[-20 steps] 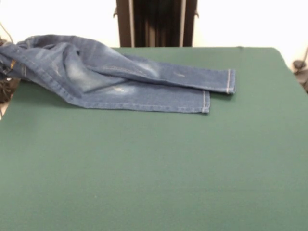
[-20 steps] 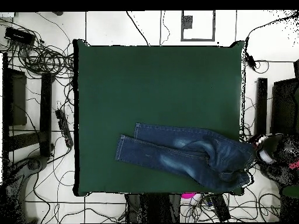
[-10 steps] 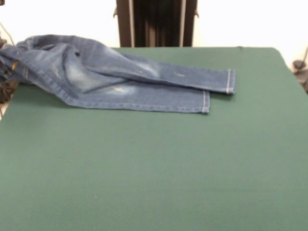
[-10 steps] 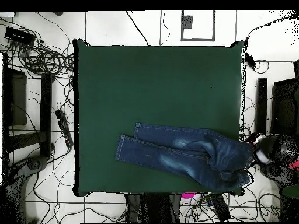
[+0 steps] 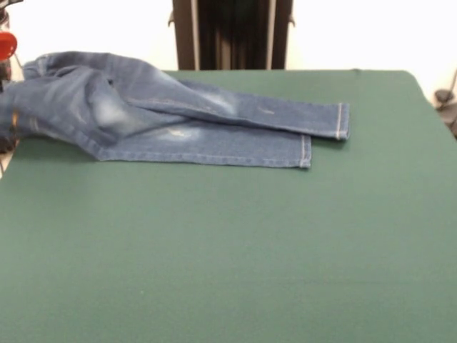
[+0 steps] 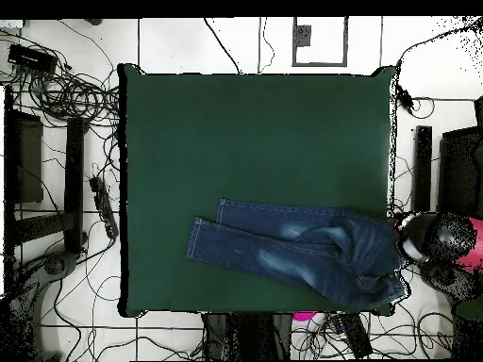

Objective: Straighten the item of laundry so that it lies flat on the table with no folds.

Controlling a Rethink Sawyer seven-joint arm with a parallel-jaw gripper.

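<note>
The item of laundry, a small pair of blue jeans (image 5: 193, 121), lies on the green table (image 5: 228, 250). Its two legs stretch out side by side, one partly over the other, hems to the right in the front view. The waist end is bunched and folded at the table's left edge there. From overhead the jeans (image 6: 292, 250) lie near the table's (image 6: 255, 141) lower right corner, waist at the right edge. The red and black arm's end, with my gripper (image 6: 411, 236), sits right at the waist. A red part of the arm (image 5: 6, 44) shows at the front view's left edge.
Tangled cables (image 6: 57, 90) and dark equipment stands (image 6: 74, 179) crowd the floor left of the table in the overhead view. More dark gear (image 6: 423, 165) stands off its right edge. A pink object (image 6: 304, 318) lies just below the table's lower edge.
The arm has come in at the waist end of the jeans; its red part now shows in the front view. The waist has shifted and spread out slightly. The legs have not moved.
</note>
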